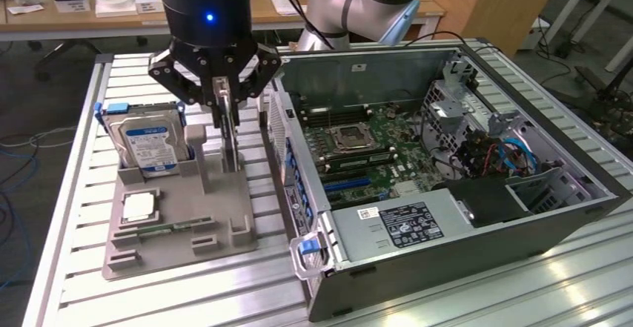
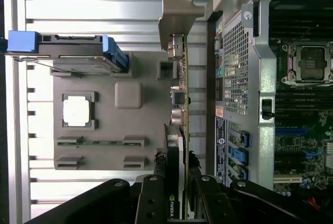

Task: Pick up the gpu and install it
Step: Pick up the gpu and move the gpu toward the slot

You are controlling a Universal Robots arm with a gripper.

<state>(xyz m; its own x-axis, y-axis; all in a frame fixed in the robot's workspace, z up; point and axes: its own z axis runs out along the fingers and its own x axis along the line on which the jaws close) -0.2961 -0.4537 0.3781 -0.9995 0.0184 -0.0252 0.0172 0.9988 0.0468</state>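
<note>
The gpu [image 1: 230, 138] hangs edge-on, a thin card with its silver bracket [image 2: 179, 15] at one end. My gripper [image 1: 225, 104] is shut on its upper edge, a black finger [image 2: 158, 193] on each face. In the wrist view the gripper [image 2: 177, 187] clamps the card with its narrow upper edge showing. The card is over the grey holder stand [image 1: 183, 216], beside the open computer case [image 1: 554, 193]. I cannot tell whether its lower edge still touches the stand. The motherboard [image 1: 371, 145] with its blue slot [image 1: 346, 185] lies inside the case.
A hard drive [image 1: 148, 145] with blue rails stands upright in the stand, at the exterior view's left of the card. A processor chip [image 1: 138, 207] and a memory stick [image 1: 168, 228] lie in the stand. The case's rear wall [image 2: 237, 73] is close beside the card.
</note>
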